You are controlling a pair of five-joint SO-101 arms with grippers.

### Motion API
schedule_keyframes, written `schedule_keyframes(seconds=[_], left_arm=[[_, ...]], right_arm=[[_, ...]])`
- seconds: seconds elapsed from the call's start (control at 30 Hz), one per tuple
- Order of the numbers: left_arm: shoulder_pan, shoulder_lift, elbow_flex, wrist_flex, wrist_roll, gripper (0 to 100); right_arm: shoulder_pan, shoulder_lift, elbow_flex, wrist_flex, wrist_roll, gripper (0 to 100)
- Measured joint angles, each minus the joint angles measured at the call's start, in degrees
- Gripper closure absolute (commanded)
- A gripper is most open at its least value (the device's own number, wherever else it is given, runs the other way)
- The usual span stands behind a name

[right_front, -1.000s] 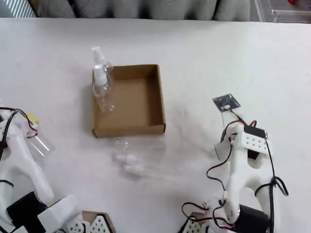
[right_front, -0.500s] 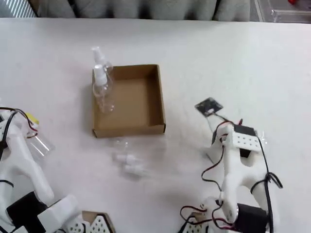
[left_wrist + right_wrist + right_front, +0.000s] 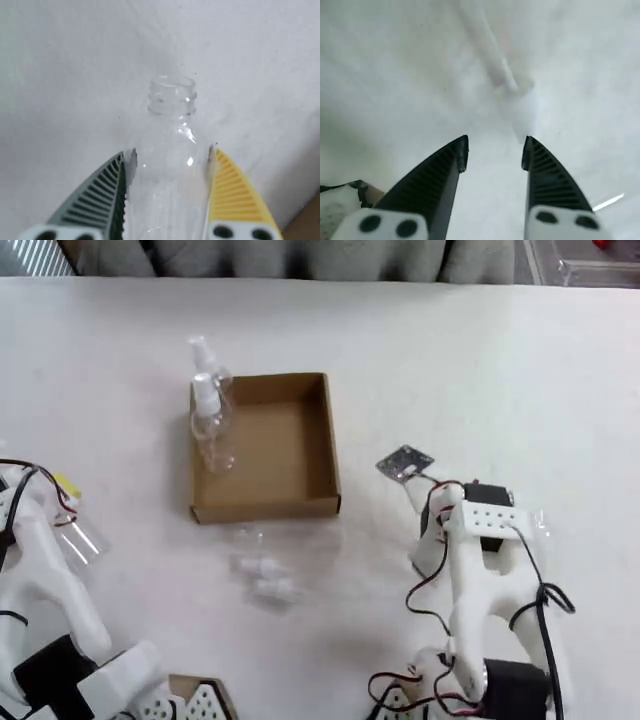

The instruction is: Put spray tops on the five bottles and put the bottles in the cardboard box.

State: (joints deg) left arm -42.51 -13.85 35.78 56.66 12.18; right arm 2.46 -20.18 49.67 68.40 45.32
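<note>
Leftward has swung my right arm [image 3: 478,575] since a second ago, bringing the right pincer [image 3: 495,147] closer to the one cardboard box [image 3: 265,508]. Its jaws stand apart on nothing. Two capped bottles [image 3: 212,425] stand at the box wall farthest from that pincer. One uncapped bottle [image 3: 170,115] sits clamped by its body in my left pincer [image 3: 167,157], neck past the tips. Two loose spray tops [image 3: 262,578], I think, lie between the pincers, one just ahead of the right tips.

cardboard box [image 3: 266,508] 1 | capped bottles [image 3: 212,428] 2 | uncapped bottles 3 | spray tops [image 3: 254,566] 2
</note>
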Motion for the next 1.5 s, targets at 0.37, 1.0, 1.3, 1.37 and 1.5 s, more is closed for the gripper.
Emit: schedule_keyframes(seconds=[0.37, 1.0, 1.3, 1.37, 1.5], left_arm=[[0.0, 0.0, 0.0, 0.0, -0.4, 94], [0.0, 0.0, 0.1, 0.0, -0.4, 94], [0.0, 0.0, 0.6, 0.0, -0.4, 94], [-0.1, 0.0, 0.7, 0.0, -0.4, 94], [0.0, 0.0, 0.7, 0.0, -0.4, 94]], right_arm=[[0.7, 13.1, -3.3, -10.1, 6.8, 96.7], [13.5, 17.1, -27.5, 13.2, 31.4, 98.1], [16.1, 17.1, -29.4, 27.1, 72.4, 97.2], [16.1, 17.1, -29.5, 26.9, 79.3, 92.2], [16.1, 17.1, -29.5, 22.5, 82.2, 75.5]])
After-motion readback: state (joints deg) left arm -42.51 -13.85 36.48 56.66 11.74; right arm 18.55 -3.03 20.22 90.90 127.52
